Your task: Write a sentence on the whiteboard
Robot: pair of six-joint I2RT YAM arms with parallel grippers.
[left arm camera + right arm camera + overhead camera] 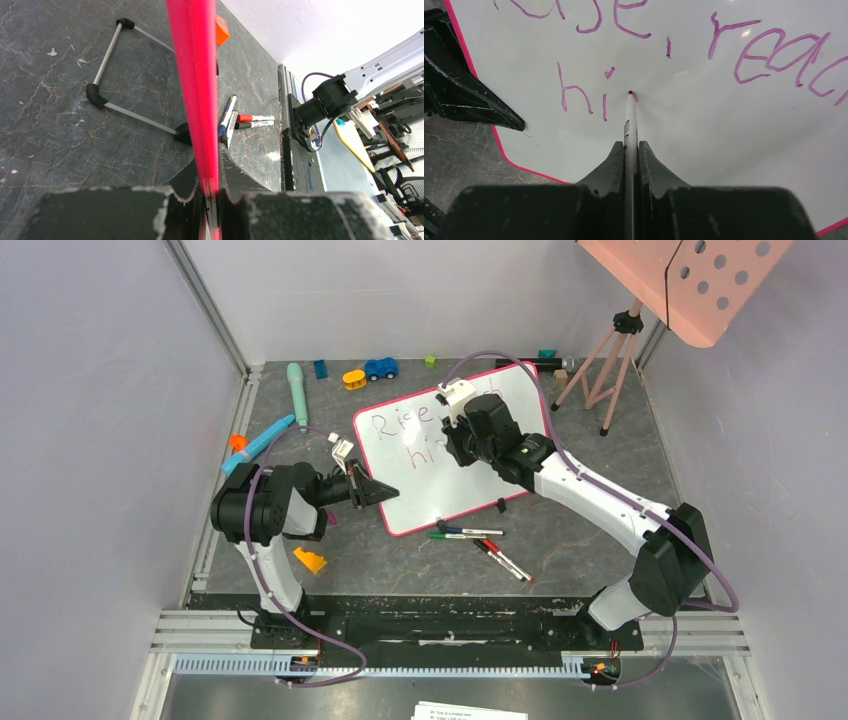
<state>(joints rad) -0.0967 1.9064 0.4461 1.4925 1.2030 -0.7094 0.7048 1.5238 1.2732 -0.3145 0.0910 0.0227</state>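
We're seeing the whiteboard [440, 495] sitting mid-bench [400, 560]. L end effector [375, 492] is pinching its left rim. R end effector [629, 150] is gripping a marker [630, 117], tip touching the board right of the sentence's [712, 40] "hi", w/ blank white lying beyond.

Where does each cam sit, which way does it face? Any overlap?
Top external: above and behind the bases, looking down on the table; both arms show, the left gripper at the whiteboard edge, the right gripper over it.
Left wrist: looks along its fingers, shut on the whiteboard's pink rim, toward loose markers.
Right wrist: looks down its fingers, shut on a marker, tip on the whiteboard by "hi" in the sentence.
Shared: right wrist and top both show the left gripper and the sentence.
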